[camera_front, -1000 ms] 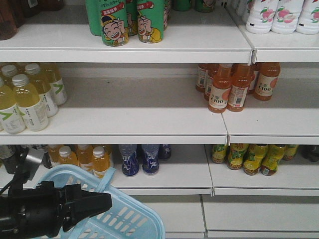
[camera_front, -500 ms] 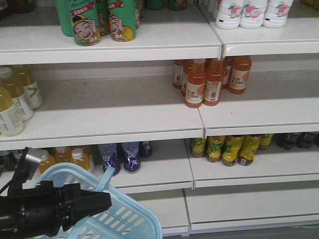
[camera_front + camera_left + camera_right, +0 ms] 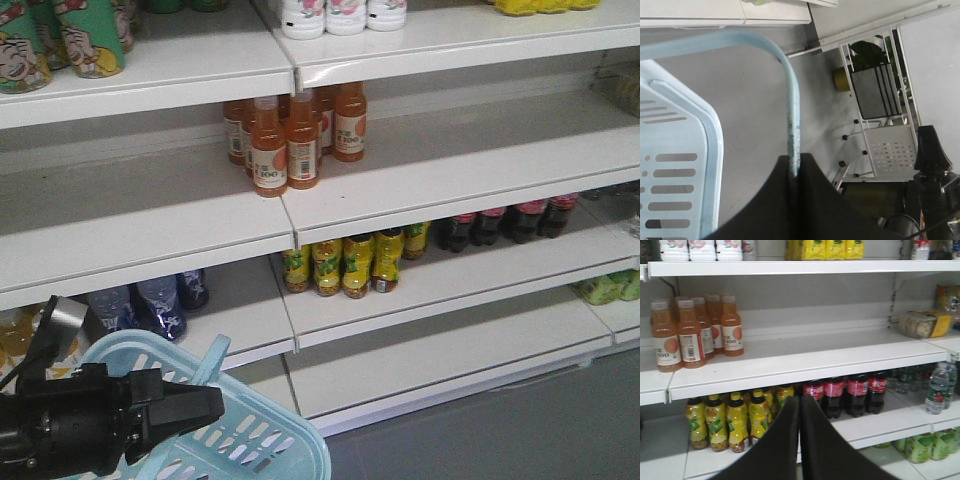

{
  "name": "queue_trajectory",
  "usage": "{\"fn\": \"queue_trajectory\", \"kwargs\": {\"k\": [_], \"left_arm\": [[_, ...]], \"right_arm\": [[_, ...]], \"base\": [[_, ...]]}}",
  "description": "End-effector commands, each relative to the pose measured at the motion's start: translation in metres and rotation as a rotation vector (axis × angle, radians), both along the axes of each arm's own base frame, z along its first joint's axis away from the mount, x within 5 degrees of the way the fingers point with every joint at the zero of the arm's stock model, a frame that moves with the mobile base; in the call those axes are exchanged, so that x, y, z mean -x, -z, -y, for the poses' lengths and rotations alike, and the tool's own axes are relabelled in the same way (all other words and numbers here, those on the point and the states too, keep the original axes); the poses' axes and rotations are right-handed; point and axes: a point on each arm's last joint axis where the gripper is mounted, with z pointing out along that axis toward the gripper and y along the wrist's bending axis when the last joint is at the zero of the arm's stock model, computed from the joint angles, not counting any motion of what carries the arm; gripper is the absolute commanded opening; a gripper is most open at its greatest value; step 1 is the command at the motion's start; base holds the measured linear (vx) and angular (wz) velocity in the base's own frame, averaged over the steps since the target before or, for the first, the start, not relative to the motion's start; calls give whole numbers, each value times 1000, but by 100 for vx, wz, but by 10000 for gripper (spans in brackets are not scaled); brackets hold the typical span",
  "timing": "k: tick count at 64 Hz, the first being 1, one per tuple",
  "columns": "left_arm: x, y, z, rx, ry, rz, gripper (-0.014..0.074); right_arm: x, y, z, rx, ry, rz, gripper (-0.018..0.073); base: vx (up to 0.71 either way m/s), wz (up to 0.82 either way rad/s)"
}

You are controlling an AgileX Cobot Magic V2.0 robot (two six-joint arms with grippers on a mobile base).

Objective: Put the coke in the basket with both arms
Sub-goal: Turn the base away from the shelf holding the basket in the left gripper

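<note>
Black left gripper (image 3: pixel 795 165) pinches the handle (image 3: pixel 791 100) of the pale blue basket (image 3: pixel 675 165), which sits low at the left in front of the shelves (image 3: pixel 420 160); the right gripper (image 3: pixel 800 407), fingers pressed together on nothing, faces cola bottles (image 3: pixel 847 392) on a lower shelf

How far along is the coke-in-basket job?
Done: left claw is shut on the basket handle, so the basket is held. In hand: right claw is shut and empty, facing shelves with dark cola bottles. Left: everything with the coke; no slim red can shows in any view.
</note>
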Motion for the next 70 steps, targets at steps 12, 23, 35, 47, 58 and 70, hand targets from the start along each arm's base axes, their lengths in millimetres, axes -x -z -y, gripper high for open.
{"fn": "queue_trajectory", "kwargs": {"k": [12,23,35,47,58,70], "left_arm": [[-2,-18,3,116,-15,26,-6],[-2,-18,3,116,-15,26,-6],[-2,-18,3,116,-15,26,-6],[-2,-18,3,116,-15,26,-6],[-2,-18,3,116,-15,26,-6],[-2,-18,3,116,-15,26,-6]], "right_arm": [[1,-5,0,17,1,75,-10],[1,-5,0,17,1,75,-10],[1,-5,0,17,1,75,-10],[1,-5,0,17,1,75,-10],[1,-5,0,17,1,75,-10],[1,-5,0,17,1,75,-10]], "base": [[-11,-44],[-12,-47],[-12,-45],[-11,-42],[-10,-39],[-9,-37]]}}
